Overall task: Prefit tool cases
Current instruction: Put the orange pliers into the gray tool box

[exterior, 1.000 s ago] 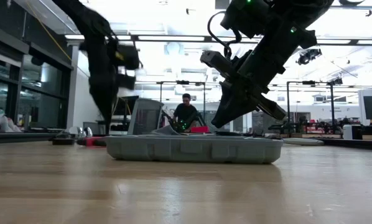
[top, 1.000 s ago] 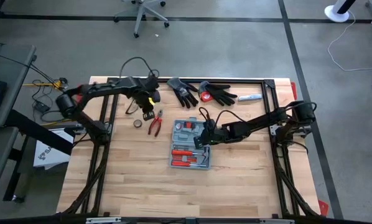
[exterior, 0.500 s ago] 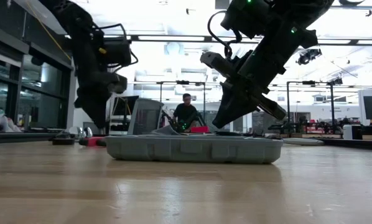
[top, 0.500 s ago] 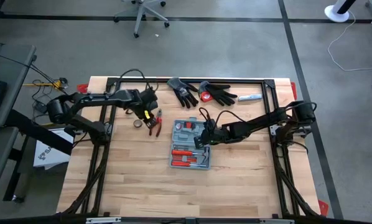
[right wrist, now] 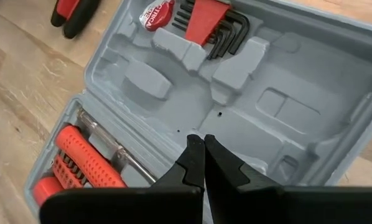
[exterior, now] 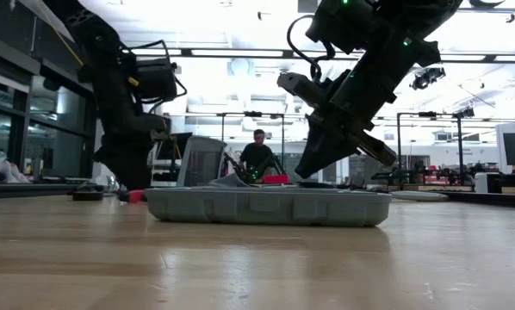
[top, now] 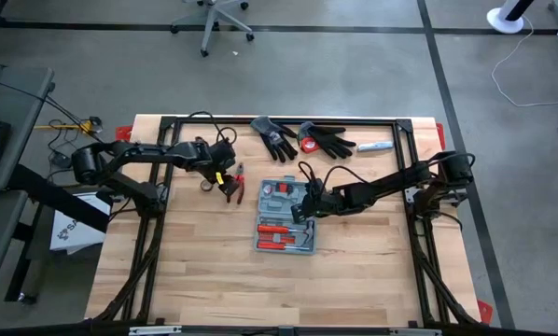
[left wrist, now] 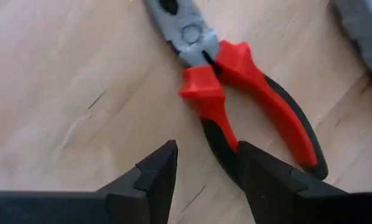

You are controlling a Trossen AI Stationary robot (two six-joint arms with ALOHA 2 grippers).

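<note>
The grey tool case [top: 285, 217] lies open on the wooden table, with red-handled tools in its moulded trays [right wrist: 86, 155]. My right gripper [right wrist: 200, 140] is shut, its tips low over an empty recess of the case [right wrist: 267, 106]. Red-and-black pliers [left wrist: 236, 93] lie flat on the table left of the case [top: 232, 184]. My left gripper [left wrist: 206, 144] is open and points down just above the pliers' handle end. One handle runs beside one finger [left wrist: 260, 180], and I cannot tell whether they touch. My right gripper's shut fingertips [right wrist: 192, 155] slant down from the table's right side to the case's moulded inside [right wrist: 173, 118]. I cannot tell whether they touch it.
Two black gloves [top: 277, 137] [top: 330, 140] and a small white-blue object [top: 377, 147] lie along the far edge. A small roll [top: 206, 186] sits left of the pliers. A person [exterior: 257, 151] is in the room beyond. Bare wood spans the table's near half.
My left gripper has come down and toward the table's near edge, onto the pliers, rolling about its own axis as it sank. The case lies where it was, but the pliers' handle ends have swung a little toward it.
</note>
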